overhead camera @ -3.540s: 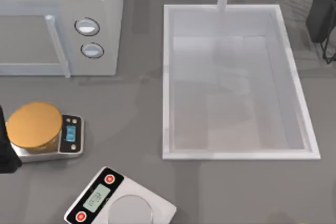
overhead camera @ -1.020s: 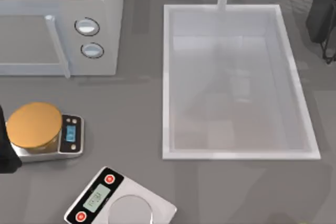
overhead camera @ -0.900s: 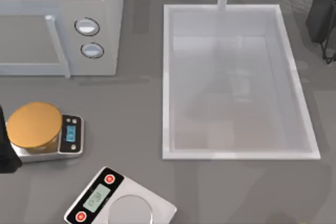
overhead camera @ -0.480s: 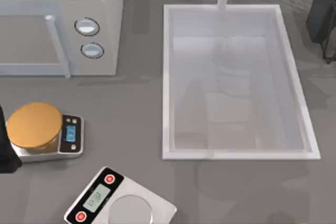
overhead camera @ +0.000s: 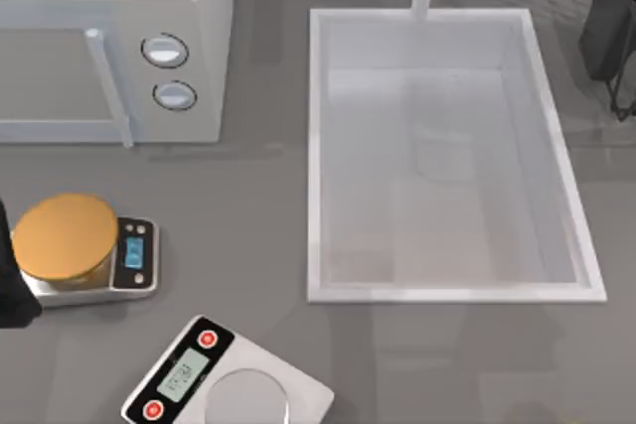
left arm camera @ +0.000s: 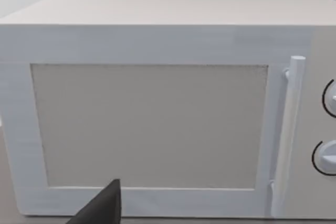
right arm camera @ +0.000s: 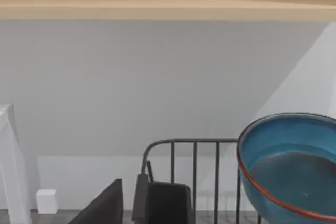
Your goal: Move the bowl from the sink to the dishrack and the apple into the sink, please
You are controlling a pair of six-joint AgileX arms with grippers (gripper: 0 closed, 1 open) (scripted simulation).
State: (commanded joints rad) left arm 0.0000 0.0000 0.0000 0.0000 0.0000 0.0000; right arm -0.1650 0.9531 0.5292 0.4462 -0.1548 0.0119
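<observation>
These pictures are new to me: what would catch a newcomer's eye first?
Probably the big white sink right of the table's middle, with nothing visible inside it. Next, the blue bowl in the right wrist view, tilted beside the dark wire dishrack. Then the white microwave at far left, with an orange-topped scale in front of it.

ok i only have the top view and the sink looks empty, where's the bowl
observer: in the right wrist view the bowl is up in front of the dishrack wires, tilted so its inside shows.
operator: is it seated in the rack
observer: can't tell, its lower edge is cut off by the frame there.
operator: and the other side
observer: the left arm is parked, and its wrist camera faces the microwave door, which is shut.
</observation>
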